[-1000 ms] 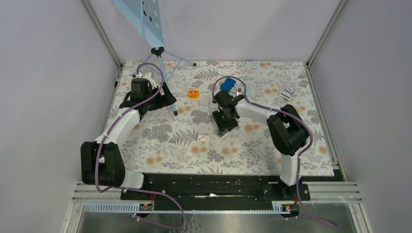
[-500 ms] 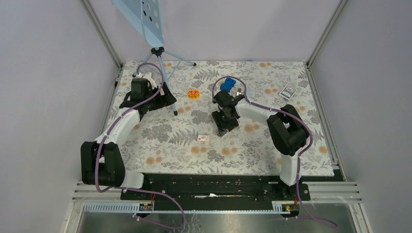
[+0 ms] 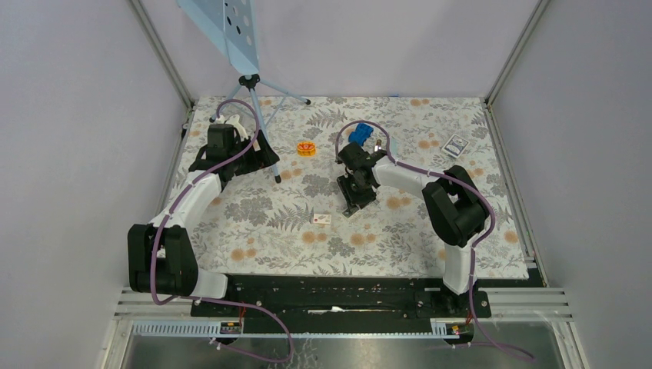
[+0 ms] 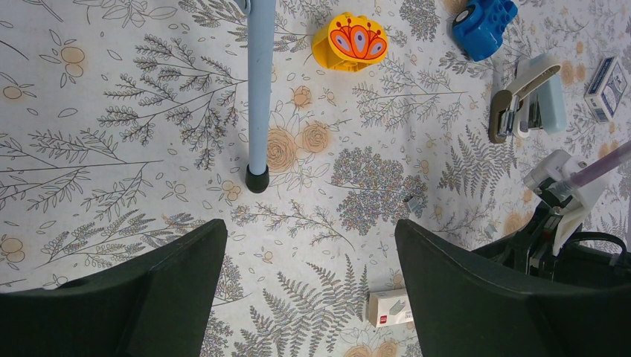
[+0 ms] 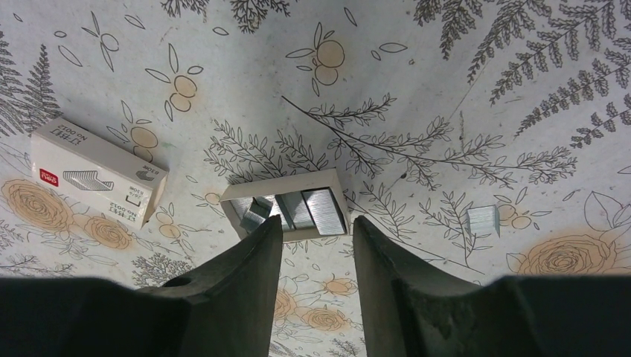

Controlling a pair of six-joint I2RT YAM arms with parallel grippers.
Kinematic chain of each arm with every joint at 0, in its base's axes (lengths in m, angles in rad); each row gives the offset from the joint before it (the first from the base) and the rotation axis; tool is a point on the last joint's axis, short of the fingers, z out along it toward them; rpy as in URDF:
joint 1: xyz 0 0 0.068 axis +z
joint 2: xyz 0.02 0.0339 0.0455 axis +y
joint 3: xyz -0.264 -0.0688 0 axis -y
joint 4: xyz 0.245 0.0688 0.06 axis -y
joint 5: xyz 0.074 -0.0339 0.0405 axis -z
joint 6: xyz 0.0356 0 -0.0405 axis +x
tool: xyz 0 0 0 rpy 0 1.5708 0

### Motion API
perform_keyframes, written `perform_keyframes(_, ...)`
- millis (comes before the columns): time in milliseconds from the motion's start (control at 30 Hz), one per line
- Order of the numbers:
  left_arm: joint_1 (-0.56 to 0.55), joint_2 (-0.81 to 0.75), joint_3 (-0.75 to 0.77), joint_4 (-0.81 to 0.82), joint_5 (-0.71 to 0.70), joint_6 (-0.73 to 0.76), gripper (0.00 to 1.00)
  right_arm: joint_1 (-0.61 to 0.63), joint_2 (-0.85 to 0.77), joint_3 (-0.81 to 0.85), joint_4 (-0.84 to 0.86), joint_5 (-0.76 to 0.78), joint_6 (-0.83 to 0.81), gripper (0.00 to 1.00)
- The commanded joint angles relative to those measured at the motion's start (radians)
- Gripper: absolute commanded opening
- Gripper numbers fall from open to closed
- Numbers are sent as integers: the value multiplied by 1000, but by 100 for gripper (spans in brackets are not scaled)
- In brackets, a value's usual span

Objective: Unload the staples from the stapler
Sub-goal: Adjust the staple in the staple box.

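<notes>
**Staples look to be out, lying beside the right gripper rather than in it**

On the flowered cloth (image 4: 111, 89) the stapler (image 4: 547, 100) lies hinged open at the far side, close to the right arm but touched by neither arm. Judging by that, the unloading itself seems largely done. What may remain is to pick up the loose strip, or to check the magazine, whose inside is too small to read here.

The left gripper (image 4: 309, 238) hangs wide apart over bare cloth near the left side, with nothing between its fingers.

The right gripper (image 5: 315, 242) is low over the middle of the table, jaws partly apart and grasping nothing. Cloth shows in the gap. Just past its fingertips sits an open tray (image 5: 286, 212) with strips in it, and the closed box (image 5: 97, 175) lies further left.

The staples (image 5: 482, 219), one short silvery strip, lie flat on the cloth. In the wrist view they are to the right of the right finger, near it but not touching, and outside the jaws.
</notes>
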Motion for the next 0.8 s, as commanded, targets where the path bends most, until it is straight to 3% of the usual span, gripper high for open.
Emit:
perform_keyframes(0,1,-33,-4,50,11,-1,88,-3,6,-3,-14,17,-8,49)
perform_keyframes(567,1,-35,-4,50,11,-1,88,-1,16,-5,-19,24,-12,51)
perform_keyframes(767,1,-34,-4,48,9,-1,88,-1,17,-8,-18,24,-15,57)
